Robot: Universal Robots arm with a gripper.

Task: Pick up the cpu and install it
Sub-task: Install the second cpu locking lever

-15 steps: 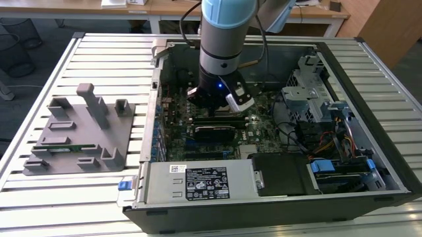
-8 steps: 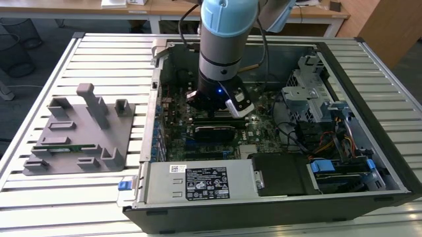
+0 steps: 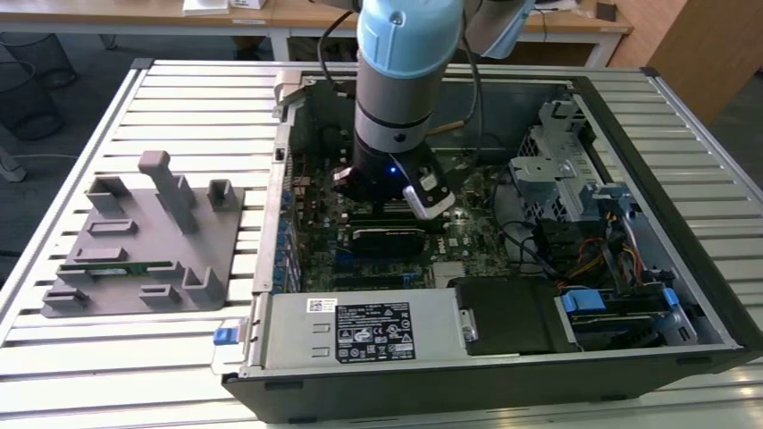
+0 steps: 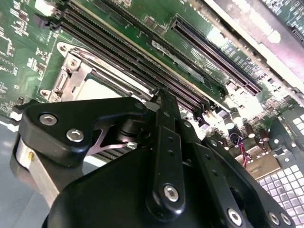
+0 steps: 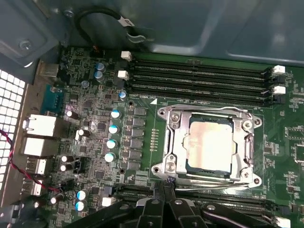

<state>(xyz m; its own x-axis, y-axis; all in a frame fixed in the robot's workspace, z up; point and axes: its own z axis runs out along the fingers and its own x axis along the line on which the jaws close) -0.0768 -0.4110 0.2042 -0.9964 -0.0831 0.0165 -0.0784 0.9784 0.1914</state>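
Slatted metal tabletop carries an open computer case with the arm reaching down into it; desks stand behind in the exterior view. On the exterior view's left, apart from the case, lies a grey tray with upright blocks, and a long green memory stick rests on it.

Inside the case the gripper hangs low over the green board, near its middle. Its fingers are together, holding nothing.

In the first wrist view the cpu sits flat in the metal socket frame, its silver top showing a bright glare. Long black memory slots run beside the frame on one side, with another row on the opposite side next to the gripper's dark links. Small round capacitors stand in a column near the socket, and a black cable loops along the case wall. In the second wrist view the gripper's black links cover most of the socket.

In the exterior view, a drive cage and bundled wires crowd the case's right side.
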